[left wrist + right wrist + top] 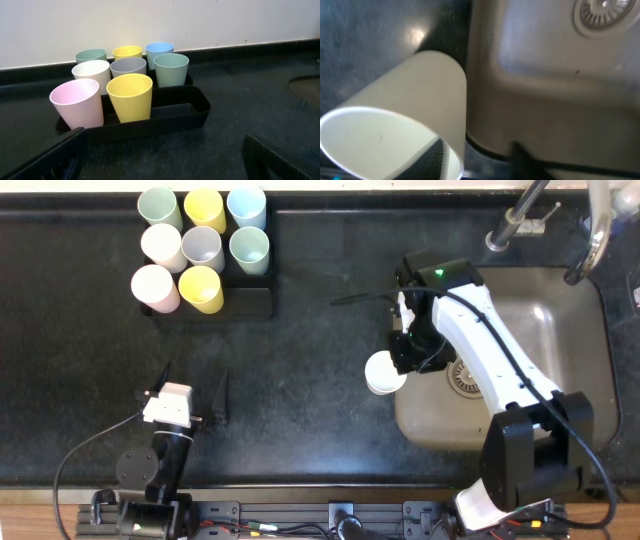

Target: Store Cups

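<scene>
Black tray [250, 304] on dark worktop [300, 390]

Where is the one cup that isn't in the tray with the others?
In the top view, the white cup stands by the right gripper at the sink's left rim, right of centre and well away from the black tray at upper left.

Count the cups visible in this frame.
9. Eight cups stand in the black tray: two green, two yellow, blue, white, grey, pink. The ninth, a cream cup, is by the right gripper beside the sink. None looks hidden.
</scene>
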You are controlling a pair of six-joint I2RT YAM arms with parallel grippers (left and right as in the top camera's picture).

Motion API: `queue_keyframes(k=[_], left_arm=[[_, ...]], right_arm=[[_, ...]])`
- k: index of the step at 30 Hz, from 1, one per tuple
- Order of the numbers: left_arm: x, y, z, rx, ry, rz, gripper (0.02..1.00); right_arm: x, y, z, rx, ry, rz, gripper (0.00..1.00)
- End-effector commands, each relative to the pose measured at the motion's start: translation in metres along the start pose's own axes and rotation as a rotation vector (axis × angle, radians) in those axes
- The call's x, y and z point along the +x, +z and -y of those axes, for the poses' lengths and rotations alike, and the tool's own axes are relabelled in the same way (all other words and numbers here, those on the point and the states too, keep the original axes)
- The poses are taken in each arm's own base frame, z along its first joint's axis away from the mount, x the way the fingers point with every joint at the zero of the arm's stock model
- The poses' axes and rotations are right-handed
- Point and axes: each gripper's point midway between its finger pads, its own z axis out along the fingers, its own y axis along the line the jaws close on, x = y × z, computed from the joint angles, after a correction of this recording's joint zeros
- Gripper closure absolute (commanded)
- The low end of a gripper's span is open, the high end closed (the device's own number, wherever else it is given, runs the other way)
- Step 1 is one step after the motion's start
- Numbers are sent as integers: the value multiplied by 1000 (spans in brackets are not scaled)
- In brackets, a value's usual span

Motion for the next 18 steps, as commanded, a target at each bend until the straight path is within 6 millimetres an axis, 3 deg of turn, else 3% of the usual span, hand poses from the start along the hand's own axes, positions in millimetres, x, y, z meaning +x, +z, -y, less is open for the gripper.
queue_keyframes(k=[1,12,14,17,18], left_arm=[[0,0,0,1,19,1,18],[0,0,0,1,19,1,18],[0,0,0,2,19,1,18],[0,0,0,1,19,1,18],[0,0,0,1,19,2,18]], right_arm=[[-12,-7,-3,5,-22,52,649],[-11,10,-8,8,-43,48,673],[-12,10,-9,7,-46,55,737],[-15,10,-10,-3,-45,66,939],[-16,10,-11,-4,-44,68,956]])
